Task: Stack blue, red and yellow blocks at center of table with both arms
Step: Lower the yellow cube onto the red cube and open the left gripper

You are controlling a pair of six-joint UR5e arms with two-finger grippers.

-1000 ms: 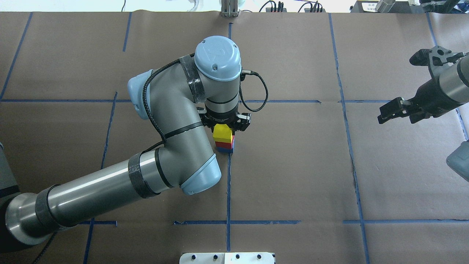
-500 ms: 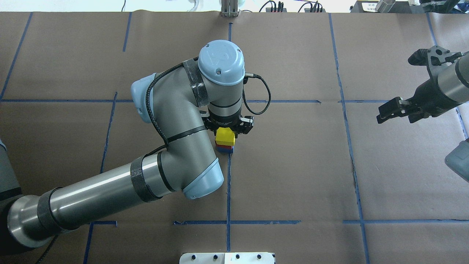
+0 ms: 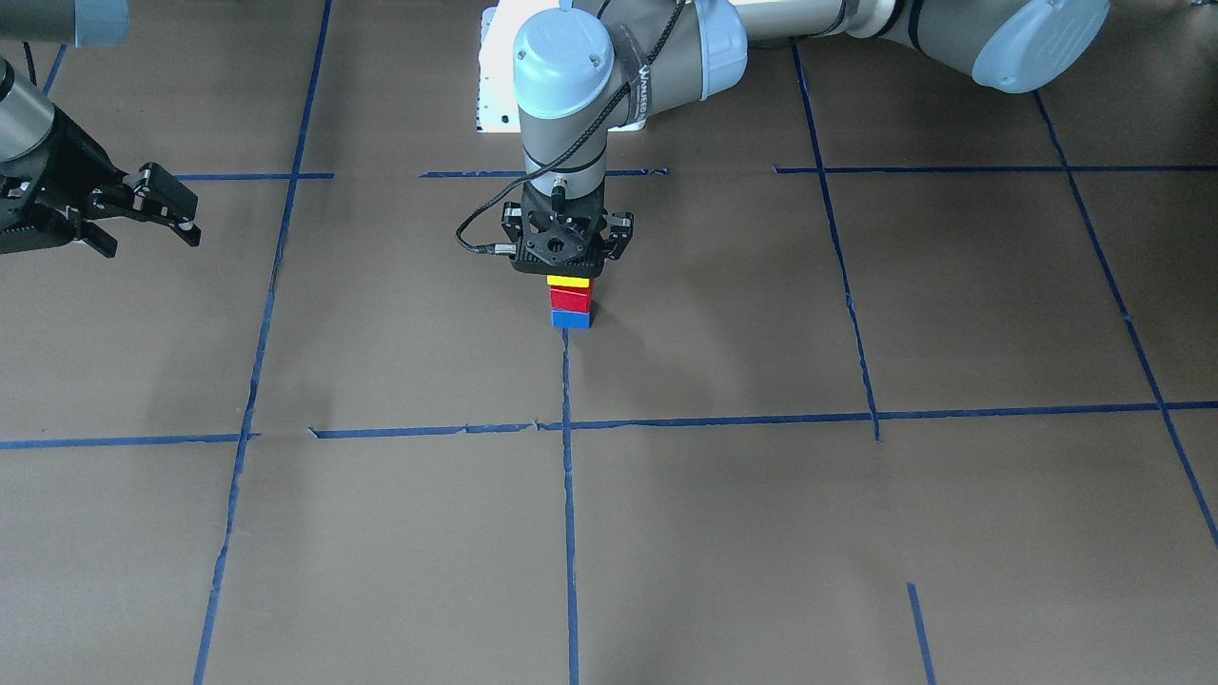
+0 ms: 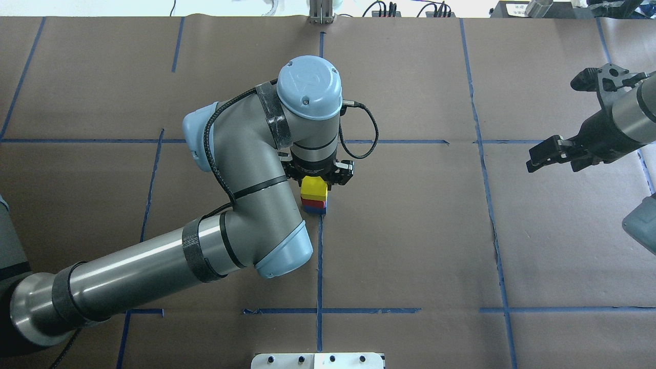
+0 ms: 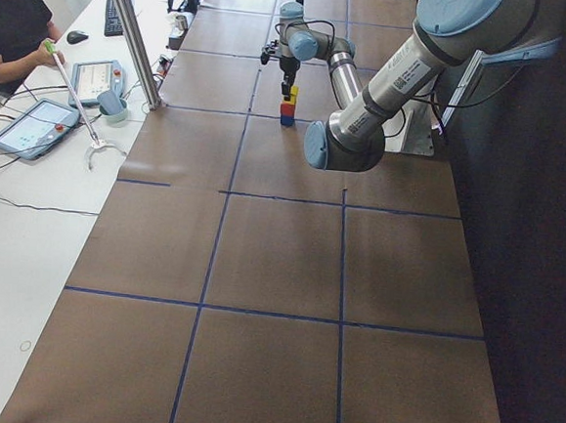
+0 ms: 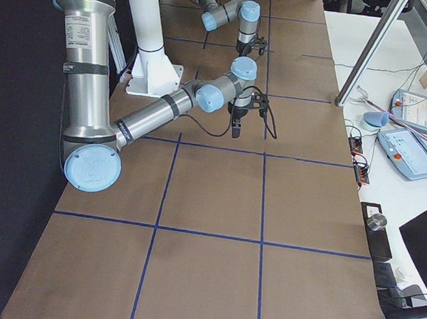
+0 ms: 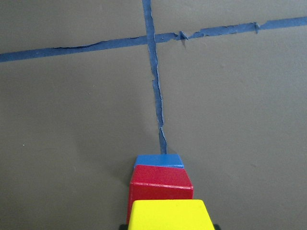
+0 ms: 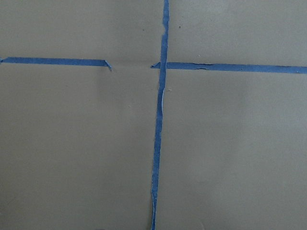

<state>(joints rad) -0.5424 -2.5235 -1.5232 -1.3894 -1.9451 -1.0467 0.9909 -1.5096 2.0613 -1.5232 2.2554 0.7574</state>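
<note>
A blue block [image 3: 571, 320] sits on the table's center tape line with a red block [image 3: 570, 299] on it and a yellow block [image 3: 569, 281] on top. My left gripper [image 3: 569, 275] points straight down and is shut on the yellow block. In the overhead view the yellow block [image 4: 314, 188] covers most of the red block [image 4: 313, 204] and the blue block [image 4: 315, 210]. The left wrist view shows the yellow block [image 7: 170, 214], the red block [image 7: 160, 182] and the blue block [image 7: 158, 161] in a column. My right gripper [image 4: 551, 158] is open and empty, far to the right.
Brown paper with blue tape lines [image 4: 320, 256] covers the table. A white mounting plate [image 4: 318, 360] lies at the near edge. My left forearm [image 4: 154, 266] spans the near left. The right wrist view shows only a tape cross [image 8: 162, 65].
My left gripper still holds the yellow block, which now rests on the red block. In the last half second it has barely moved. My right gripper has barely moved.
</note>
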